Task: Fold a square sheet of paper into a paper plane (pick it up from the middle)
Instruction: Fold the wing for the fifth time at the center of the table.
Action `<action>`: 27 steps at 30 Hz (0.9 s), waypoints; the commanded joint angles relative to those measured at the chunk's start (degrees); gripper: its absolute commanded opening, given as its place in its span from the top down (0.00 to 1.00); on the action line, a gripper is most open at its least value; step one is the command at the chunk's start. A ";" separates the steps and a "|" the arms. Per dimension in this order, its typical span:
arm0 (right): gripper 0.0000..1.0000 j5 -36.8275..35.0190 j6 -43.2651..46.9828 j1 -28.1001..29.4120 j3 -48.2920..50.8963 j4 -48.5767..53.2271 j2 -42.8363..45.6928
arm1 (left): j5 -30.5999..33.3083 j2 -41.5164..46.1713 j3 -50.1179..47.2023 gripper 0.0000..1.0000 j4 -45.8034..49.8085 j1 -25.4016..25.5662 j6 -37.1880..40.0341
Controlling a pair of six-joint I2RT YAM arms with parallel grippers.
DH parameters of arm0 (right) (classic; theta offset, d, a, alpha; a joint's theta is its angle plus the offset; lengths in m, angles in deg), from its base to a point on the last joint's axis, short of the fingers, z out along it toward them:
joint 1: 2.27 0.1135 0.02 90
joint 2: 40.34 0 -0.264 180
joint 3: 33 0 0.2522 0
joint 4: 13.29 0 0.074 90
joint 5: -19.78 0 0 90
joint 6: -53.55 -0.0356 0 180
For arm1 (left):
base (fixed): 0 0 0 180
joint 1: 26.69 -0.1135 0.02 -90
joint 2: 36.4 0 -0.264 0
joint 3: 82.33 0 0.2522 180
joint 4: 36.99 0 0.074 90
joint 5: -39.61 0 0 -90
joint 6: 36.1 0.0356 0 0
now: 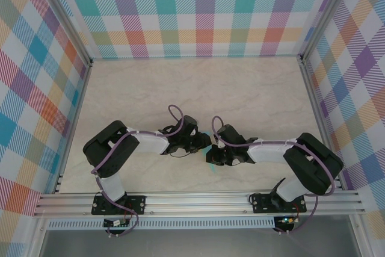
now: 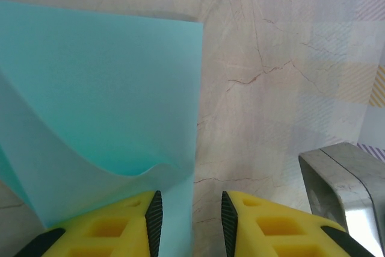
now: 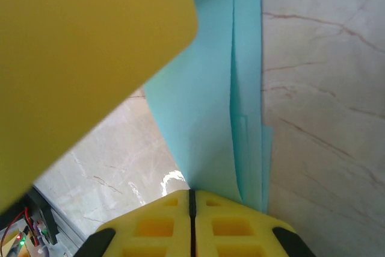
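Jaws: two pairs; paper sheet [image 2: 102, 88]: one

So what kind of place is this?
Probably a robot test booth, not a home: a marble-look table boxed in by bright checked walls, with a metal rail along the near edge.

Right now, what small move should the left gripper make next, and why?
Probably open the left gripper further and back it off the teal paper sheet: its jaws stand apart with the sheet's edge between them, the upper layer curls up uncreased, and the right gripper is shut at the paper.
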 commanded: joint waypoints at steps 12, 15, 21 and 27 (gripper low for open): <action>0.96 0.33 -0.86 -0.28 7.04 -0.01 -1.78 | 3.73 11.80 0.62 0.54 7.79 -0.07 6.69; 0.96 0.64 -0.89 -0.30 6.41 -0.06 -2.58 | 4.30 13.81 -1.24 0.55 8.65 -0.14 7.09; 0.96 1.55 -1.48 -0.28 5.79 -1.08 -4.26 | 3.44 12.39 -4.63 0.61 4.07 -0.11 6.85; 0.96 1.73 -1.50 -0.28 6.13 -1.03 -4.61 | 3.60 8.38 -4.12 0.63 -0.51 -0.09 7.20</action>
